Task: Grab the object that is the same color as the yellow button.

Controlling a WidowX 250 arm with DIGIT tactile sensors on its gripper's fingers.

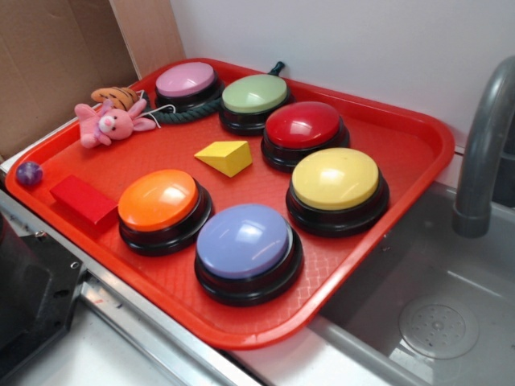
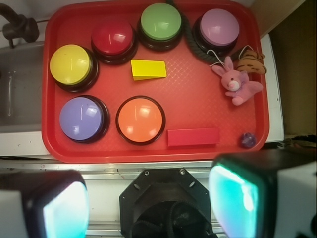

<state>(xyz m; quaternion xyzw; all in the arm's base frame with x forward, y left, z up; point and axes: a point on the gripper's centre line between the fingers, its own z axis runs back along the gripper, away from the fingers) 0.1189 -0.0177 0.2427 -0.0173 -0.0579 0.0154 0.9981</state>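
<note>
Resting on a metal surface [image 1: 121,314] beside a sink [image 1: 418,322] and grey faucet [image 1: 483,153], the red tray [image 1: 402,145] carries six buttons. The yellow wedge [image 1: 226,156] lies mid-tray, apart from the yellow button [image 1: 335,178]. The claw [image 2: 148,203] hangs wide, empty. Cardboard [image 1: 48,64] leans behind; no writing is readable.

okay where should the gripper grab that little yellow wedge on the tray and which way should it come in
Probably from straight above. The yellow wedge lies flat on the red tray, apart from the red button and orange button. Close the open gripper across its two long flat sides near the thicker end; the sloped top would likely slip.
</note>
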